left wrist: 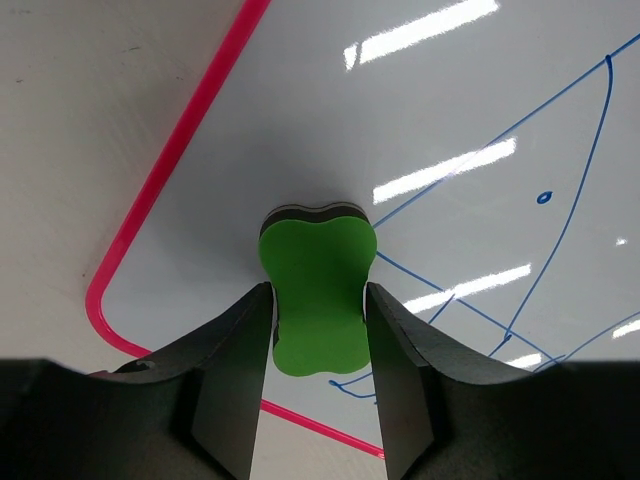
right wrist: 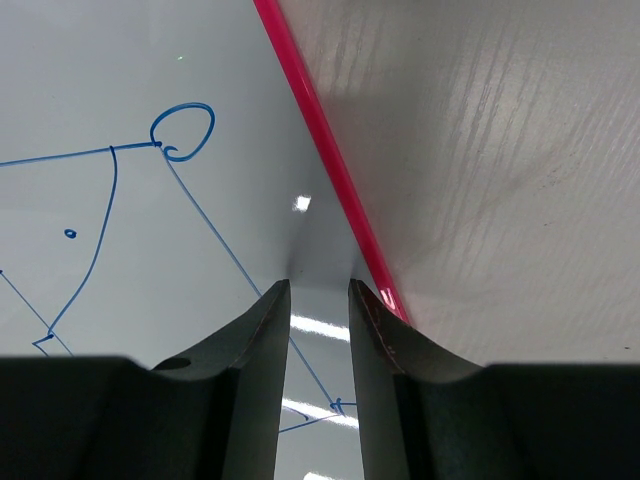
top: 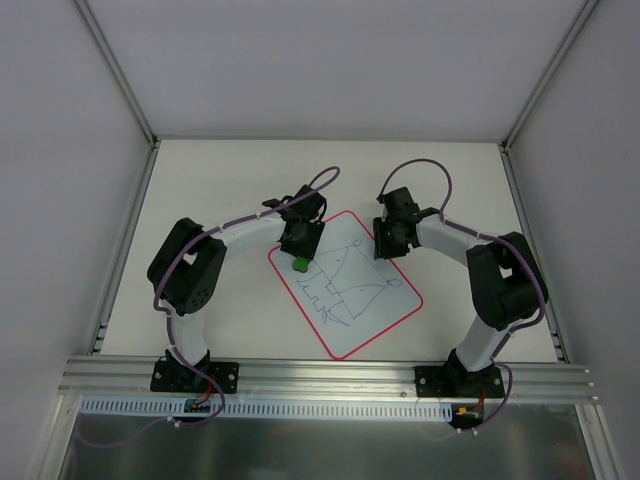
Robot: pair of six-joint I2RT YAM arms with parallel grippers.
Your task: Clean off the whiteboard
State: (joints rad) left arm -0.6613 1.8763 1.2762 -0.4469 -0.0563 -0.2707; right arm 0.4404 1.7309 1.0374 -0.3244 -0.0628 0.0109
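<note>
Mid-table, the whiteboard point(top: 372, 312) lies flat between the two arms, turned at an angle so that one corner points toward the near edge and another toward the far wall. Its thin red border point(top: 300, 307) frames a tangle of blue line drawings point(top: 345, 280) that covers the middle of the surface. The left gripper point(top: 300, 245) reaches in over the board's left corner, its two dark fingers point(left wrist: 235, 350) clamped on the narrow waist of a small green eraser point(left wrist: 318, 300). The eraser's dark underside sits against the white surface just inside the rounded corner of the border, left of the nearest blue strokes. From the right, the right gripper point(top: 388, 238) stands over the board's far right edge. In its wrist view, the jaws are a narrow gap apart with nothing between them, and the tips point down at the white surface just inside the red border. A blue line running down from a small loop point(right wrist: 183, 132) passes beneath them. Whether those tips actually touch the board cannot be told. The pale table point(top: 200, 200) shows on all sides of the board, with both arm bases bolted along its near rail point(top: 320, 375).
</note>
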